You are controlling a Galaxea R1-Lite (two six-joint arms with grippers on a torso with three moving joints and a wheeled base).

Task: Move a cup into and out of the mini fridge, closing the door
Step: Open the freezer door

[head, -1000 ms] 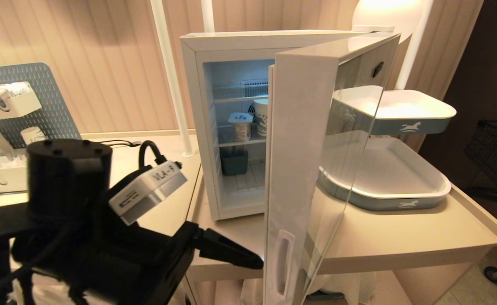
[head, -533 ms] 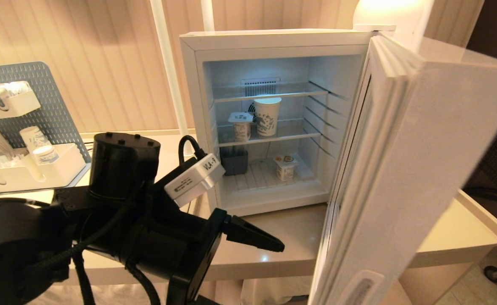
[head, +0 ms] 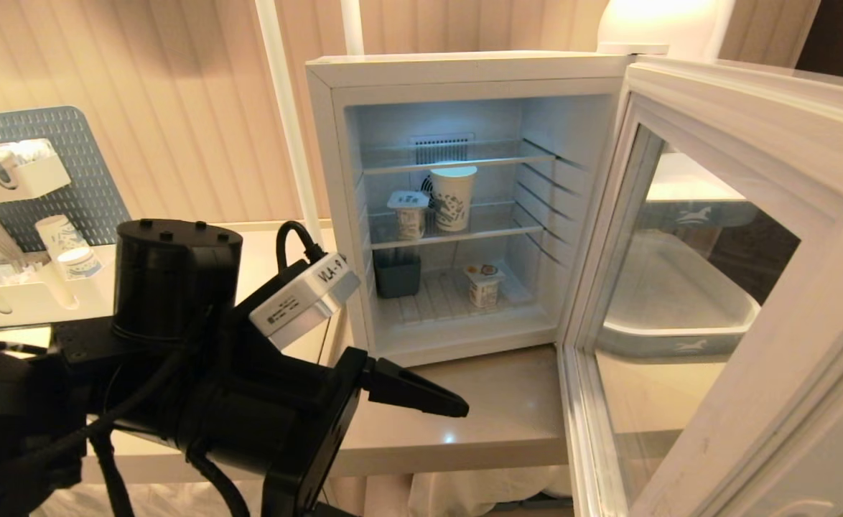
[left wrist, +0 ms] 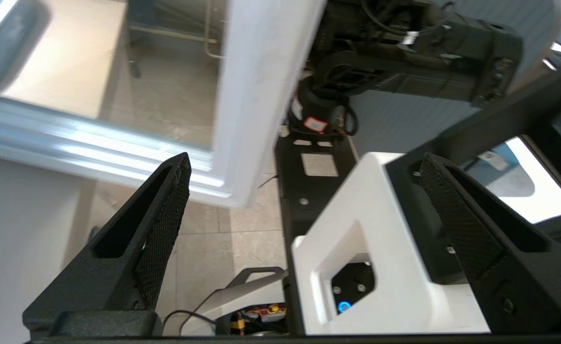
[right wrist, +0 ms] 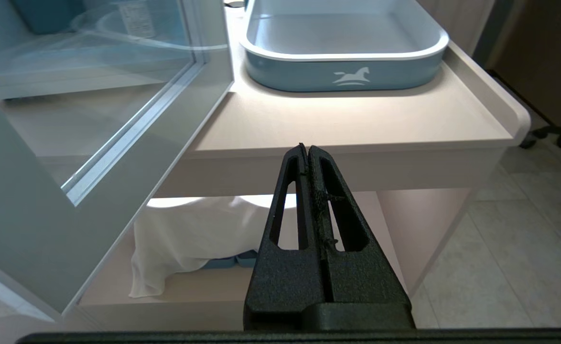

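Note:
The white mini fridge (head: 464, 70) stands open on the beige counter, lit inside. Its glass door (head: 744, 237) is swung wide to the right. A tall patterned paper cup (head: 453, 198) sits on the middle wire shelf beside a small sealed cup (head: 408, 214). Another small cup (head: 484, 284) and a dark box (head: 397, 275) are on the fridge floor. My left gripper (left wrist: 304, 157) is open and empty, in front of the counter's near edge and left of the door; one finger (head: 414, 391) points toward the door. My right gripper (right wrist: 306, 147) is shut and empty, below the counter's front edge.
A pegboard organiser (head: 48, 237) with paper cups stands at the left. A blue-grey tray (right wrist: 342, 71) sits on the counter behind the open door. A white pole (head: 285, 122) rises left of the fridge. The door frame (left wrist: 261, 95) hangs over the floor by my base.
The door has swung from half open to wide open at the right, baring the whole fridge interior. My left gripper has shifted slightly.

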